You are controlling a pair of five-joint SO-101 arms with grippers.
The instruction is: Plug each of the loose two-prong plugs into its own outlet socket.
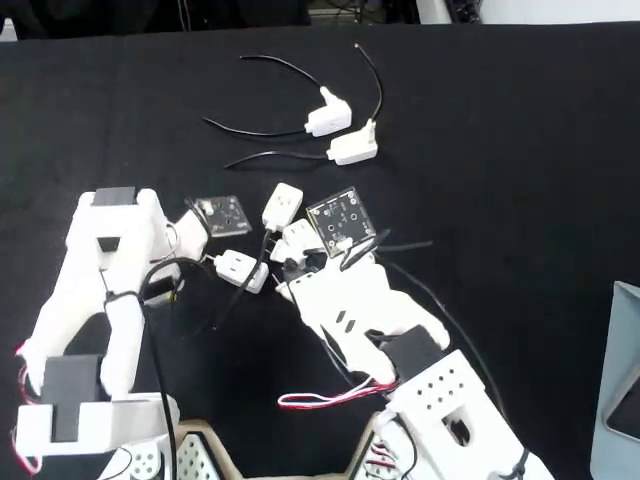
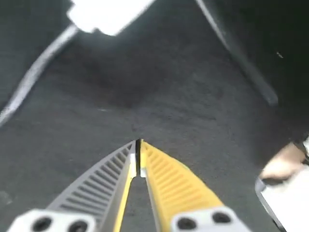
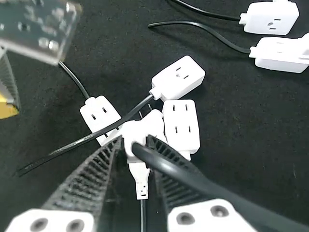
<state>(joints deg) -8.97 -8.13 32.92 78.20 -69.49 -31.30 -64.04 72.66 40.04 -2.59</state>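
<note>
The white plug (image 3: 142, 126) is in the middle of the black table (image 1: 520, 150). The right gripper (image 3: 135, 145) has it squeezed by its flat sides. Its two thin prongs seem to point at the gap between two sockets.

From the left, the left gripper (image 2: 138, 147) comes first. It is pinched shut with nothing in it, low over the table. Next is a white socket (image 3: 99, 116) with a black cord lying across its corner. Then comes the held plug, and a second socket (image 3: 181, 126) just beside it. A third socket (image 3: 177, 78) lies a little farther back. Farther back still, and to the right, two more white pieces (image 1: 352, 148) lie on black cords.

The plug looks small, light and hard, so I think it could slip or twist. The body is the best place to hold it, not the cord or the prongs. The sockets look light too and may slide when pushed.
</note>
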